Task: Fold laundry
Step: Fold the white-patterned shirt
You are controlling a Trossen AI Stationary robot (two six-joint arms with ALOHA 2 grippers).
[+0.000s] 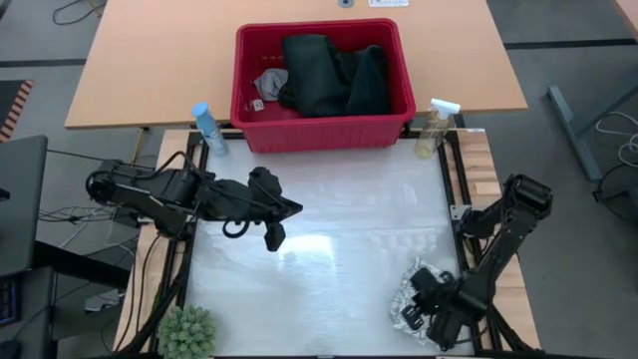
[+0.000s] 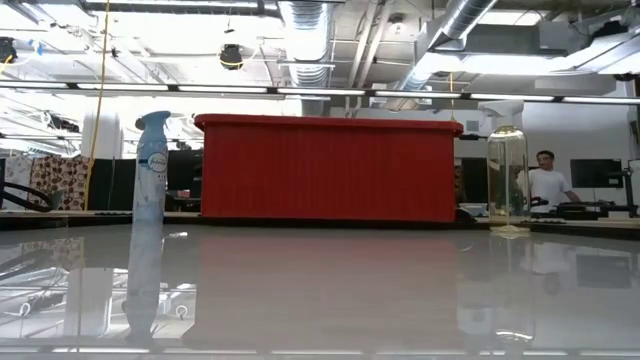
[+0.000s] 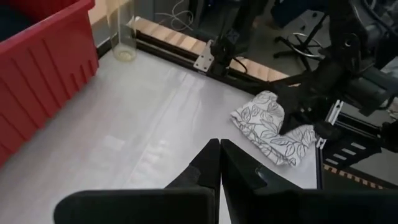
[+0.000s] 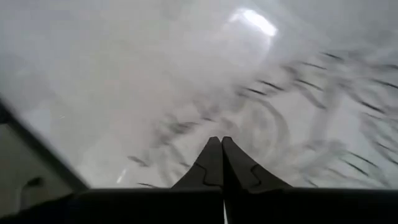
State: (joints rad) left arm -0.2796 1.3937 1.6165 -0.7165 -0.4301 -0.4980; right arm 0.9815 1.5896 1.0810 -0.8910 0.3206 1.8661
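- Glossy white desk [image 1: 329, 229] mostly bare, workshop room behind; red basket [image 1: 324, 125] at its far edge
- Basket holds the dark jeans [image 1: 334, 75] and a small grey cloth [image 1: 271, 82]; both unfolded, not yet touched
- Left gripper [image 1: 274, 237] hovers mid-desk, fingers [image 3: 211, 163] clenched on nothing
- Right gripper [image 1: 424, 317] at the near right corner, fingers pressed together, right at the leaf-print cloth [image 3: 273, 127]; grasp not clear
- Judged step: early, first piece out; next needs the cloth spread flat mid-desk
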